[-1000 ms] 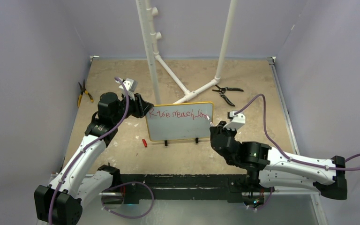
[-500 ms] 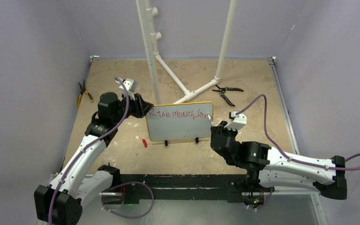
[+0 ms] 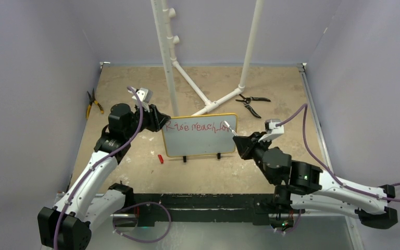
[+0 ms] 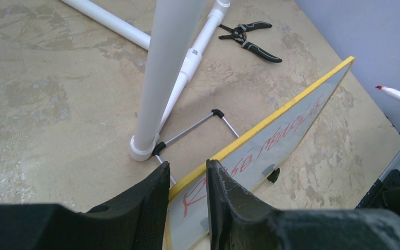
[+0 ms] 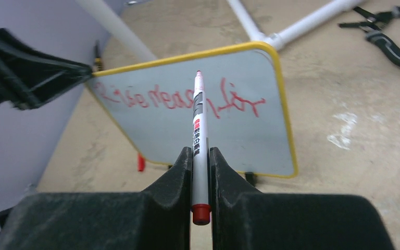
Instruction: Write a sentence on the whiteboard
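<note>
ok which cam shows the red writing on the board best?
Right wrist: the sentence faces the camera, one line across the whiteboard, though the marker crosses its middle. Top external shows it small and hard to read; left wrist sees it at a steep slant, foreshortened.

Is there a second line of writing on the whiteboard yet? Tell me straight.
No, the whiteboard bears only one line of the sentence, along its top, with bare white below it.

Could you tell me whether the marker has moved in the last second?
Yes. The tip of the marker has shifted left, inward from the right edge of the whiteboard.
</note>
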`<state>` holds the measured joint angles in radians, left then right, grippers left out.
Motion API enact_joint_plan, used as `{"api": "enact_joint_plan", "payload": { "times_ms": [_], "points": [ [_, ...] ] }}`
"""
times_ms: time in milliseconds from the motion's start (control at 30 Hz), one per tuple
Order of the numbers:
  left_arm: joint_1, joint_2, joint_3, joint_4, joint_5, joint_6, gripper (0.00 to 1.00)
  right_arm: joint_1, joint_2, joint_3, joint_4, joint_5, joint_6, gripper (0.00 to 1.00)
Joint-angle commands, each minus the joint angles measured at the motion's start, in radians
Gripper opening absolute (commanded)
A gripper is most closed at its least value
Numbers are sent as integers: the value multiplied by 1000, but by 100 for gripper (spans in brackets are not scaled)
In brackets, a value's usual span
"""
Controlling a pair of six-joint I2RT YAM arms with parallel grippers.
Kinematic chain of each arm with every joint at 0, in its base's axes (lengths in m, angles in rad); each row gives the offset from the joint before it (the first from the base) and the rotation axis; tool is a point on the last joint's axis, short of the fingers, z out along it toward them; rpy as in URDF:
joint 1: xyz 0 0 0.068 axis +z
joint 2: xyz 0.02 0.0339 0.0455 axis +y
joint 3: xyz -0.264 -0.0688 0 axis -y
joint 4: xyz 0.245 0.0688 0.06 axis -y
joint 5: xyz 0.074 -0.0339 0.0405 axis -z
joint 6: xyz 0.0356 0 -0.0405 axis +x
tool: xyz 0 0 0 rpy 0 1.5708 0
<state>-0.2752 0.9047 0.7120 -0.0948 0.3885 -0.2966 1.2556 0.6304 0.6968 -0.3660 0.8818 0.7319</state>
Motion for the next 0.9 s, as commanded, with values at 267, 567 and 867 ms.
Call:
{"api": "enact_joint_plan", "payload": {
  "times_ms": [267,567,867],
  "points": [
    [1,-14,-8,-3,-11,-7,30,-2,58,-72,418,-347,-309,0],
    [1,-4,-6,-7,-13,-6,30,163,366,-103,687,-239,-273,0],
    [1,-5,-7,-2,3,-9,30,217,612,-52,787,-63,-190,0]
  ]
}}
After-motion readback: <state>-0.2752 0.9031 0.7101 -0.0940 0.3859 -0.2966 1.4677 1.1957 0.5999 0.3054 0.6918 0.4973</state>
